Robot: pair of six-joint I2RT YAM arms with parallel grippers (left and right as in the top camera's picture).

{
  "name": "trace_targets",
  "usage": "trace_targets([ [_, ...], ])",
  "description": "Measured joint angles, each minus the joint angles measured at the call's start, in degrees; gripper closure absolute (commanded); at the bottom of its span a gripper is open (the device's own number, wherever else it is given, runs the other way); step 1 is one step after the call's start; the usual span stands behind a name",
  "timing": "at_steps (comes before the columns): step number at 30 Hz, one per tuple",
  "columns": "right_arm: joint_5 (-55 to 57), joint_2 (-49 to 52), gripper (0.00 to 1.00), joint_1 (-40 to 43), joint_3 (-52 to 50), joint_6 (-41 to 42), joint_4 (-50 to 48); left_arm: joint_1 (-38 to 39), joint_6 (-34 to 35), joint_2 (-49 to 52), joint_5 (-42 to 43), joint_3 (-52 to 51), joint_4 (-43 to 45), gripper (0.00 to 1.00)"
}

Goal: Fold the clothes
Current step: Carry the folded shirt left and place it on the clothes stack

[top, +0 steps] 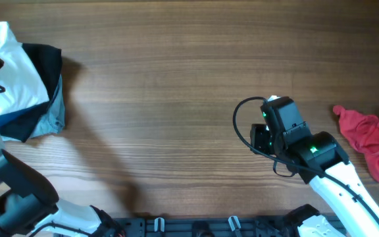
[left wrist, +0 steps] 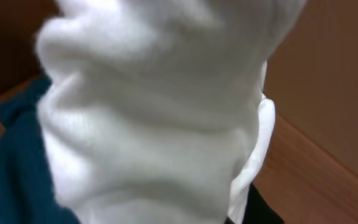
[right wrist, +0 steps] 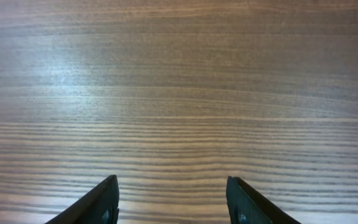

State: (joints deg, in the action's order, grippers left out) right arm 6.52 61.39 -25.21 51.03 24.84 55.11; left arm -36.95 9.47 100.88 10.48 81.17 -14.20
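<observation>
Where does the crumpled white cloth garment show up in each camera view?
Overhead: the crumpled white cloth garment sits top left, over dark clothes.
Left wrist: the garment fills most of the frame.
Right wrist: not in it.
Shared landmark: the brown wooden table, in all three.

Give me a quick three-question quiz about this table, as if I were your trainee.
1. True or false: the right pincer is gripping a garment.
2. The white garment sits on: A) dark clothes at the left edge of the table, B) bare wood mid-table, C) the right arm.
3. What colour is the lone cloth at the right?
Key: 1 false, it is open over bare wood; 2 A; 3 red.
</observation>
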Motion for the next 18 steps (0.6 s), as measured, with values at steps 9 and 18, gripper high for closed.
trace_targets([
  [9,0.0,0.0,0.34,0.0,0.0,0.0,0.6,-5.9,10.2,2.4,-3.8,0.1,-3.3,0.00],
  [18,0.0,0.0,0.01,0.0,0.0,0.7,0.4,-9.7,16.0,-6.4,-1.8,2.2,-10.8,0.00],
])
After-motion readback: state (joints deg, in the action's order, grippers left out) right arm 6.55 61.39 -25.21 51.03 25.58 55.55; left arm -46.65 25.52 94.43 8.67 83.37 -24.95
